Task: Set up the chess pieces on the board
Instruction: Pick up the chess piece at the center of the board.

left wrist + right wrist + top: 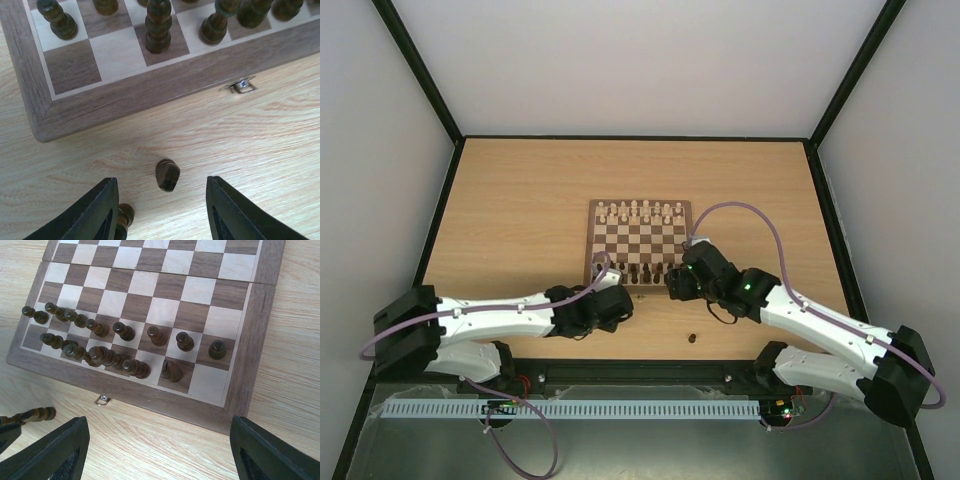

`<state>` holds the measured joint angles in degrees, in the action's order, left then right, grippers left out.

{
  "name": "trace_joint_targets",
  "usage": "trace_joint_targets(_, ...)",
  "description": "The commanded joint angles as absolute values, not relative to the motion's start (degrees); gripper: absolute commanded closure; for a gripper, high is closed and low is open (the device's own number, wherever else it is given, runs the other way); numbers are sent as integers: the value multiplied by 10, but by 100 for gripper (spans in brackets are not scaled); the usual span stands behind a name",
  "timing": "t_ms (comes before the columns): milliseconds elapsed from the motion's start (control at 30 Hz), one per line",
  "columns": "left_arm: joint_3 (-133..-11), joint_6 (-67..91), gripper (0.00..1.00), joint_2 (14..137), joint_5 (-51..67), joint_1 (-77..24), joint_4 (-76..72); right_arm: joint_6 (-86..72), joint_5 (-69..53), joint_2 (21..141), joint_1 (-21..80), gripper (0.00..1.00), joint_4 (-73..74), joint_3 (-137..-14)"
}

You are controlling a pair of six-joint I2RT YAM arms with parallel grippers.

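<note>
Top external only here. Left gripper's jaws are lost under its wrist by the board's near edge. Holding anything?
Observer: No. The left gripper is open. A dark piece lies on the table between its fingers, untouched.
Operator: Other loose pieces there?
Observer: A second dark piece lies beside one finger, partly hidden by it.
Operator: Right side?
Observer: The right gripper is open and empty. On the board, the near-right corner square has no piece.
</note>
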<state>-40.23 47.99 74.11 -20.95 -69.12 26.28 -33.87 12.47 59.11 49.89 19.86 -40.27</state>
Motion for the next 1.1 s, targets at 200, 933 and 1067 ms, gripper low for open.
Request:
trace_joint_targets(200, -407, 439, 60, 793, -205, -695, 253, -328, 115, 584, 497, 23, 189, -393)
trace_joint_targets(933, -403, 417, 95, 820, -178, -672, 215, -325, 116, 586, 498, 23, 189, -396)
trace_joint_targets(1067, -421, 426, 97, 816, -181, -663, 238, -324, 115, 585, 498, 23, 190, -395)
